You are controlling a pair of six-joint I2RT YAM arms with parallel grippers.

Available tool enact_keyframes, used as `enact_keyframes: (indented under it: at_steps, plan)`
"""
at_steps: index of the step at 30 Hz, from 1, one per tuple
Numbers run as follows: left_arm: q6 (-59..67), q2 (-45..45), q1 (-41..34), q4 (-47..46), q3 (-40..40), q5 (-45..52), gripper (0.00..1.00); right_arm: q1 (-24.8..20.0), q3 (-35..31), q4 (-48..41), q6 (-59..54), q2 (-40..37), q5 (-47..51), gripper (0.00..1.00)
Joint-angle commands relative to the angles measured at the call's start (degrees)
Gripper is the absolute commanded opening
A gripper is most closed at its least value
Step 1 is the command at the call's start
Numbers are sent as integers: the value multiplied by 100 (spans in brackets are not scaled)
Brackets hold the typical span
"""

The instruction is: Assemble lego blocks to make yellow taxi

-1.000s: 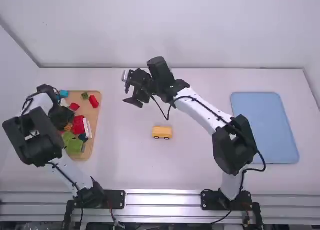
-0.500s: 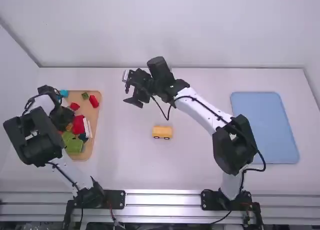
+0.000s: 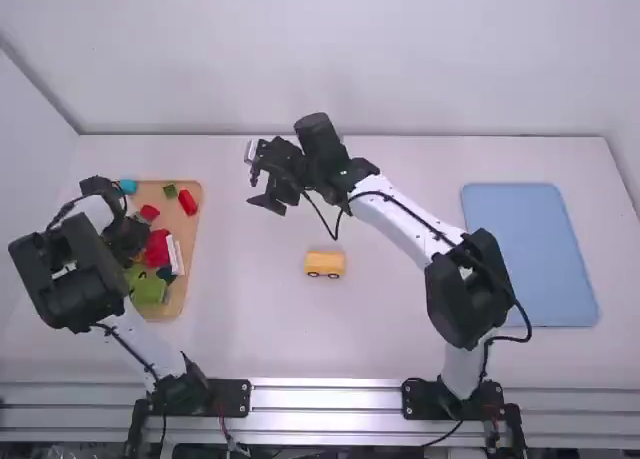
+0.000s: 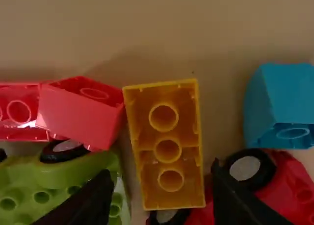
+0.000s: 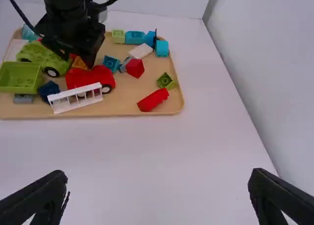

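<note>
I find the white table (image 3: 400, 354) meeting a pale back wall (image 3: 330, 59) at a straight seam, with further pale walls at both sides, the right one angled outward. A silver metal rail (image 3: 325, 397) runs along the near edge, where both arm bases stand. At the far left of the surface lies a wooden tray (image 3: 193, 244) with rounded corners, loaded with mixed pieces: a green box (image 5: 20, 78), a white fence (image 5: 76, 98) lying along the side nearer the table's middle, a red car (image 5: 87, 79), and small blocks in red, blue and green. On the right side lies a flat light-blue mat (image 3: 530, 259). The yellow car (image 3: 324, 264) rests on its wheels near the middle of the table, well apart from tray and mat. My left gripper (image 3: 126, 237) is over the tray, its fingers (image 4: 93, 200) open to either side of a yellow block (image 4: 169, 146), which lies hollow side up, beside a red block (image 4: 81, 112) and near a light-blue block (image 4: 287, 105). My right gripper (image 3: 266, 191) hangs above the table between tray and mat, farther back than the yellow car, its fingers (image 5: 44, 198) wide apart and holding nothing.
</note>
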Motion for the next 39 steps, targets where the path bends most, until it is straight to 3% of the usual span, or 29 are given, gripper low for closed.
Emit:
enact_keyframes:
  at_steps: [1, 19, 24, 29, 39]
  plan:
    - [-20, -24, -17, 35, -61, -63, 53, -15, 179, -2, 4, 57, -31, 99]
    - [-20, -24, -42, 494, -433, 396, 48, -57, 142, 20, 4, 57, -31, 99]
    - [22, -24, -35, 437, -433, 387, 57, -76, 142, 15, 24, 57, -31, 99]
    - [20, -24, -11, 466, -433, 369, 58, -94, 140, 15, 20, 57, -31, 98]
    - [-22, -24, -11, 546, -435, 111, 52, -101, 111, 2, 7, 57, -31, 99]
